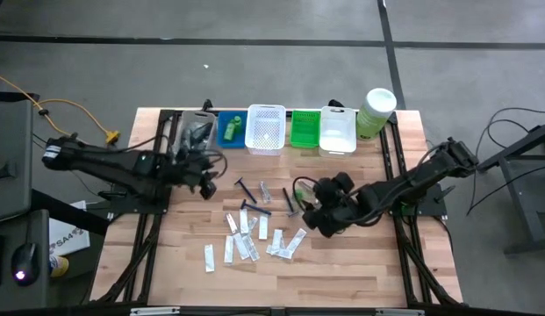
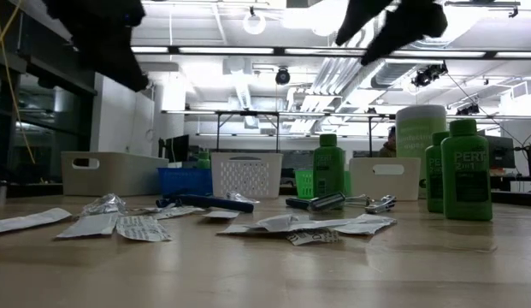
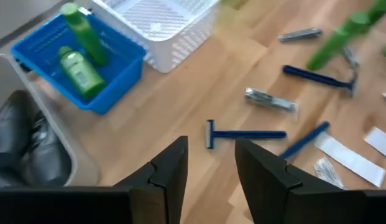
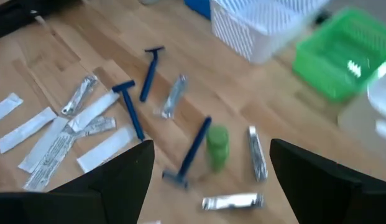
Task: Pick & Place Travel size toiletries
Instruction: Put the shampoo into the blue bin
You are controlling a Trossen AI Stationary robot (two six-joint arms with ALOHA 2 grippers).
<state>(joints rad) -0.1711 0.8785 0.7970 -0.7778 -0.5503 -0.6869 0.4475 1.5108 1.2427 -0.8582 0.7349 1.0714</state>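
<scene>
Travel size toiletries lie loose on the wooden table (image 1: pixel 342 272). White sachets (image 1: pixel 246 239) lie toward the near edge, and blue razors (image 1: pixel 246 186) and silvery tubes (image 4: pixel 174 96) lie flat at mid-table. A small green bottle (image 4: pixel 216 146) stands among them. My left gripper (image 1: pixel 206 182) hovers open above the table near the clear and blue baskets, and a blue razor (image 3: pixel 242 134) lies on the wood beyond its fingertips (image 3: pixel 211 168). My right gripper (image 1: pixel 311 208) hangs wide open above the green bottle and a razor (image 4: pixel 193 152), holding nothing (image 4: pixel 211 186).
Along the far edge stand a clear basket (image 1: pixel 193 132) with dark pieces, a blue basket (image 3: pixel 81 59) holding two green bottles, a white basket (image 1: pixel 265 129), a green basket (image 1: pixel 304 129) and another white one (image 1: pixel 338 132). A pale-green canister (image 1: pixel 375 110) stands at the far right corner.
</scene>
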